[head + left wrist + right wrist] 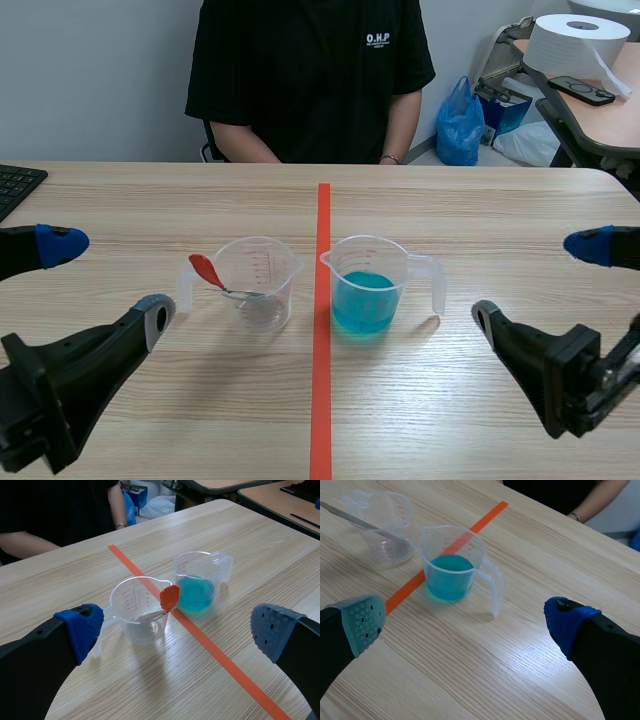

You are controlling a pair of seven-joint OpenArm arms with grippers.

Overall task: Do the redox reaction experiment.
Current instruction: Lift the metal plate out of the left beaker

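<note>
A clear measuring cup (258, 283) stands just left of the red tape line, with a metal spoon with a red handle (207, 270) resting in it. Right of the line stands a second clear cup holding blue liquid (367, 285), its handle pointing right. My left gripper (108, 282) hovers open to the left of the spoon cup (140, 612), which lies ahead of it with the red handle (169, 596) leaning over its rim. My right gripper (540, 282) is open to the right of the blue-liquid cup (451, 565), which sits ahead of its fingers. Neither gripper touches anything.
A person in a black shirt (310, 80) sits across the table. A keyboard corner (15, 185) lies at the far left edge. A side table with a paper roll (575, 45) and a blue bag (460, 125) stand beyond the table's far right.
</note>
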